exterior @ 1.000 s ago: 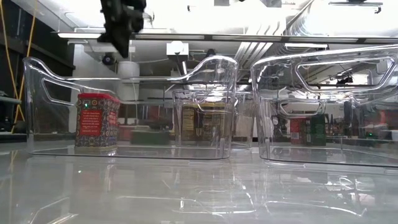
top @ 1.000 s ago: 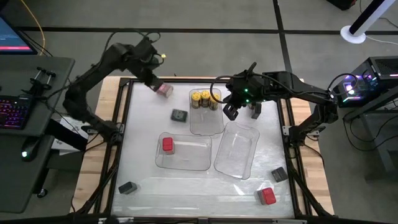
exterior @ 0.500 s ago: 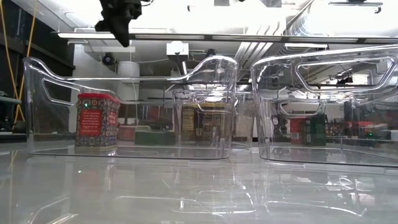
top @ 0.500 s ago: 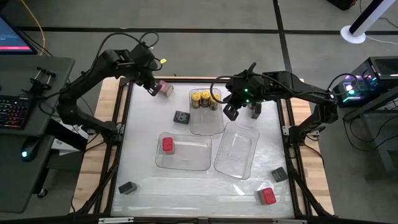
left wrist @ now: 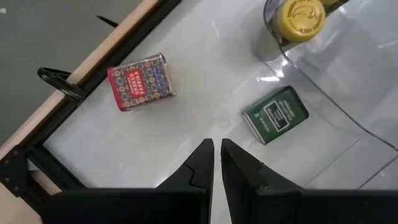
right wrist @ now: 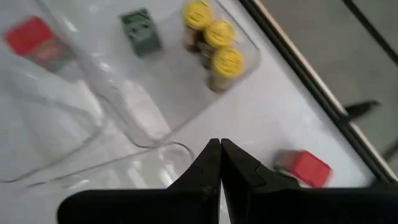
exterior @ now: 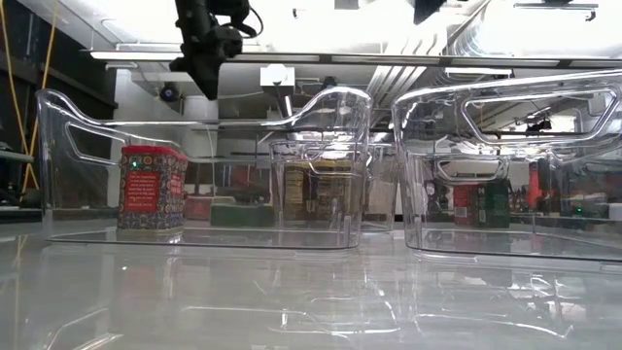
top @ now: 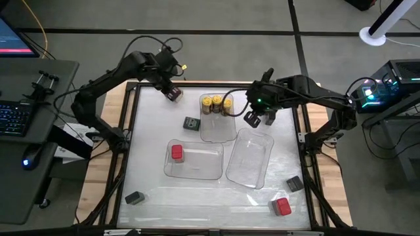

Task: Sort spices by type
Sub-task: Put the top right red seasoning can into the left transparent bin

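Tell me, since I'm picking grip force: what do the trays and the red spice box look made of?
Trays: clear, glossy, probably hard plastic; you see straight through the walls, with glare. Red spice box: looks like a printed tin, with a silvery edge; could be card.

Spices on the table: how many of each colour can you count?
Yellow-lidded jars: 3
Red tins: 4
Dark tins: 4
Total: 11 in view
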